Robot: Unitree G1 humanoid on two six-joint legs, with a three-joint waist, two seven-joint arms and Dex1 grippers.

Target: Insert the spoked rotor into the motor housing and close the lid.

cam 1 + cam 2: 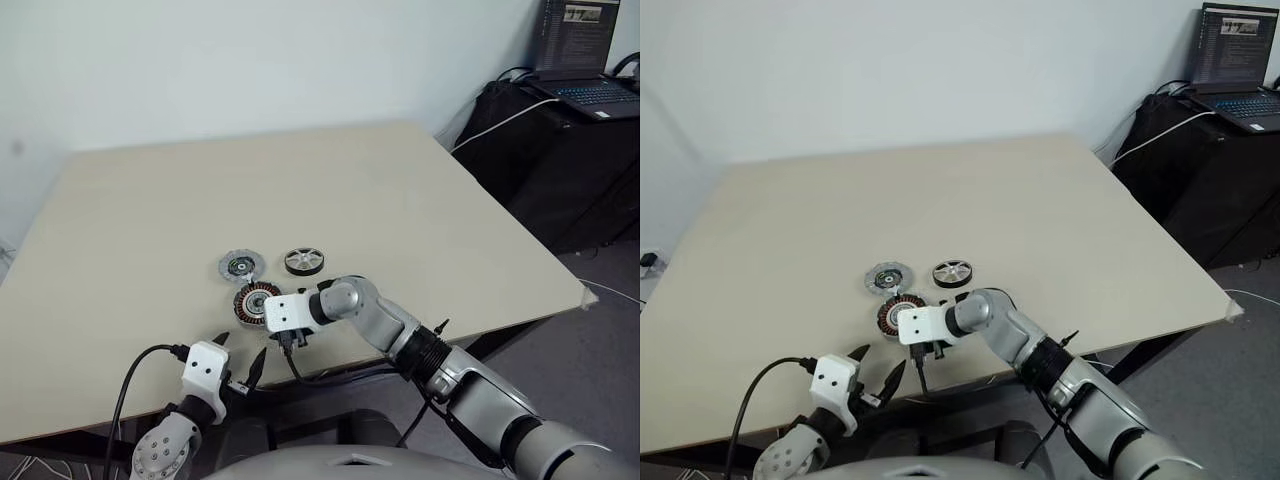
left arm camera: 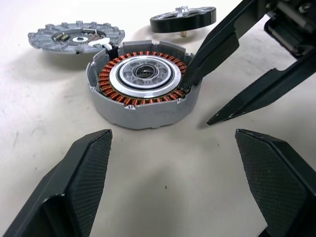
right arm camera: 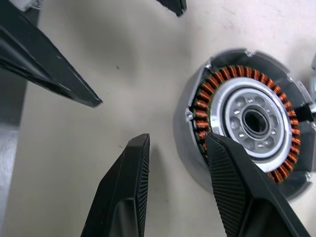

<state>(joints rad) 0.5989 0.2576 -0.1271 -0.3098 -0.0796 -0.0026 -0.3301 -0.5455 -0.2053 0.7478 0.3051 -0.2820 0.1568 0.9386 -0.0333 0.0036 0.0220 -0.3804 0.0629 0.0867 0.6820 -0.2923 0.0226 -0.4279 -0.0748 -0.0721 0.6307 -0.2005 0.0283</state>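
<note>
At the near middle of the table, the right gripper stands part-open, holding nothing. One finger lies over the near rim of the motor housing, its tip at the copper windings; the other hangs just outside the housing wall, so the jaws straddle the rim.

Left gripper: jaws spread wide and empty, just near of the housing, pointing at it.

Motor housing: upright, open side up, empty, silver hub bare.

Lid: flat on the table, just beyond the housing to the far left.

Spoked rotor: flat on the table, beside the lid to its right, apart from both grippers.

Step in hand, by judgement: steadying or shifting the housing by its rim. The inner finger should press on the wall, not the windings, which would mark easily.

Room: the housing sits near the table's near edge, so any shift is safer made away from that edge. Far and right of the parts the tabletop is bare, leaving open reach to the rotor.
</note>
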